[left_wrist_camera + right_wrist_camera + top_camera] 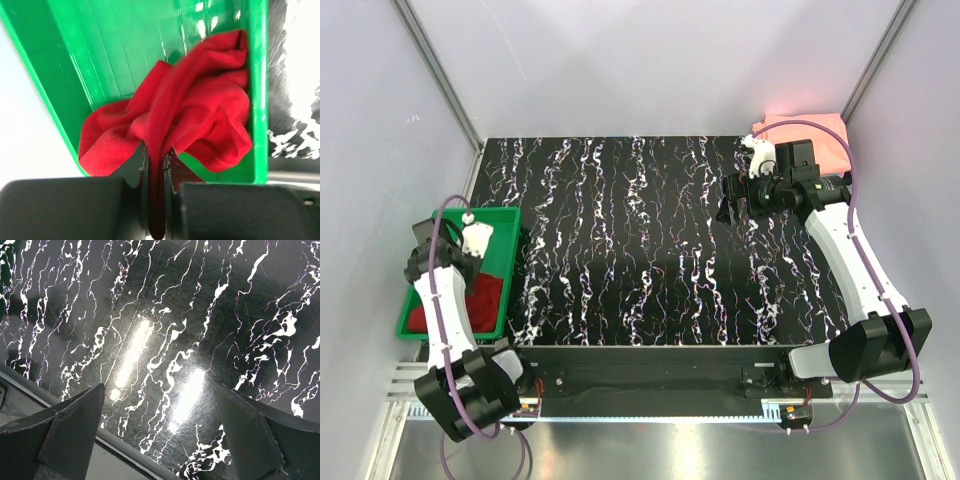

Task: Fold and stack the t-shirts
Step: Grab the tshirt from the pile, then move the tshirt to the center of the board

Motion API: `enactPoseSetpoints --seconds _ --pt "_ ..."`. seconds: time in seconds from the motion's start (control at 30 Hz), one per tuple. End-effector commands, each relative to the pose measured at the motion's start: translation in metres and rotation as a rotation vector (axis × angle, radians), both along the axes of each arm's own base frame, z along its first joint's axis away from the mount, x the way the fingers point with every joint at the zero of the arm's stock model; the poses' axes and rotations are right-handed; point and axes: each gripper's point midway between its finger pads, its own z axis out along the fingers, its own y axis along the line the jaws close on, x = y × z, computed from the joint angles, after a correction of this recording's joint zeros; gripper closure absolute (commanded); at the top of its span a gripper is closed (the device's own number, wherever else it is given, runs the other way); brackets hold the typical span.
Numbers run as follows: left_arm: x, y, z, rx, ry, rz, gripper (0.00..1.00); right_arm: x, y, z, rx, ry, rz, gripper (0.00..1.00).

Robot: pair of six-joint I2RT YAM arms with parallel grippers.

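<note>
A dark red t-shirt (200, 110) lies crumpled in the green tray (125, 50). My left gripper (159, 150) is shut on a pinched fold of that shirt, and the cloth runs down between the two fingers. From above, the left gripper (472, 258) hangs over the tray (510, 215) with the red t-shirt (488, 295) below it. A salmon-pink t-shirt (815, 135) lies folded at the table's far right corner. My right gripper (735, 210) hovers open over the bare table near it; its wrist view shows the gripper (160, 390) with nothing between the fingers.
The black marbled table (640, 240) spreads between the two arms. White enclosure walls stand on three sides. The green tray sits off the table's left edge. The table's edge strip (125, 450) crosses the lower right wrist view.
</note>
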Motion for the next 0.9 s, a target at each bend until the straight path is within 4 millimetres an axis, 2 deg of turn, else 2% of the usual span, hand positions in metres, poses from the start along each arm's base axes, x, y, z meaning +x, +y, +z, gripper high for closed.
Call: enactPoseSetpoints --seconds 0.0,0.03,0.07,0.1,0.13,0.17,0.2,0.23,0.27,0.3,0.33,0.37,0.4,0.43,0.47,0.5,0.53,0.57,0.6,0.67,0.7,0.73,0.83,0.87 --pt "0.042 -0.005 0.051 -0.047 -0.233 0.001 1.0 0.009 0.001 0.019 -0.003 -0.07 0.018 0.0" --pt "0.056 -0.006 0.078 -0.052 -0.311 0.007 1.0 0.011 0.0 0.021 -0.006 -0.08 0.015 0.0" --pt "0.067 -0.011 0.093 -0.072 -0.364 -0.006 1.0 0.016 -0.004 0.022 -0.024 -0.094 0.001 0.0" --pt "0.076 -0.013 0.109 -0.079 -0.405 -0.009 1.0 0.021 -0.006 0.031 -0.03 -0.123 -0.013 0.0" --pt "0.094 -0.02 0.14 -0.091 -0.478 -0.025 1.0 0.029 -0.009 0.038 -0.042 -0.153 -0.033 0.0" --pt "0.104 -0.029 0.157 -0.12 -0.526 -0.054 1.0 0.037 -0.013 0.042 -0.056 -0.171 -0.059 0.0" --pt "0.114 -0.034 0.174 -0.132 -0.571 -0.066 1.0 0.047 -0.022 0.059 -0.085 -0.224 -0.112 0.0" --pt "0.129 -0.047 0.203 -0.164 -0.639 -0.088 1.0 0.055 -0.026 0.067 -0.094 -0.255 -0.141 0.0" --pt "0.138 -0.055 0.22 -0.171 -0.682 -0.107 1.0 0.065 -0.032 0.072 -0.116 -0.274 -0.182 0.0" --pt "0.153 -0.075 0.227 -0.208 -0.69 -0.151 1.0 0.071 -0.034 0.088 -0.111 -0.308 -0.201 0.0" --pt "0.161 -0.084 0.257 -0.191 -0.75 -0.177 1.0 0.074 -0.036 0.093 -0.113 -0.315 -0.214 0.02" --pt "0.167 -0.096 0.267 -0.198 -0.763 -0.205 1.0 0.079 -0.037 0.091 -0.122 -0.309 -0.224 0.04" --pt "0.174 -0.121 0.277 -0.224 -0.771 -0.269 1.0 0.081 -0.037 0.101 -0.117 -0.328 -0.229 0.06" --pt "0.185 -0.134 0.296 -0.241 -0.802 -0.295 1.0 0.081 -0.038 0.1 -0.117 -0.321 -0.228 0.1" --pt "0.188 -0.148 0.298 -0.265 -0.784 -0.321 1.0 0.082 -0.038 0.101 -0.111 -0.32 -0.23 0.11" --pt "0.199 -0.175 0.293 -0.317 -0.751 -0.362 1.0 0.081 -0.039 0.1 -0.109 -0.318 -0.233 0.11" --pt "0.2 -0.189 0.309 -0.343 -0.78 -0.391 1.0 0.081 -0.039 0.098 -0.106 -0.31 -0.228 0.09" --pt "0.202 -0.202 0.307 -0.372 -0.765 -0.404 1.0 0.079 -0.04 0.098 -0.105 -0.311 -0.227 0.01" --pt "0.2 -0.227 0.305 -0.408 -0.749 -0.451 1.0 0.078 -0.04 0.093 -0.11 -0.302 -0.224 0.0" --pt "0.203 -0.253 0.284 -0.435 -0.686 -0.498 1.0 0.073 -0.038 0.088 -0.116 -0.288 -0.197 0.0" --pt "0.199 -0.276 0.273 -0.449 -0.649 -0.557 1.0 0.071 -0.038 0.083 -0.123 -0.276 -0.193 0.0" --pt "0.196 -0.286 0.256 -0.458 -0.6 -0.574 1.0 0.07 -0.04 0.082 -0.126 -0.278 -0.199 0.0" --pt "0.188 -0.316 0.228 -0.523 -0.51 -0.606 0.98 0.069 -0.046 0.074 -0.151 -0.268 -0.22 0.0" --pt "0.187 -0.323 0.225 -0.551 -0.493 -0.612 0.6 0.068 -0.048 0.073 -0.161 -0.271 -0.223 0.0"
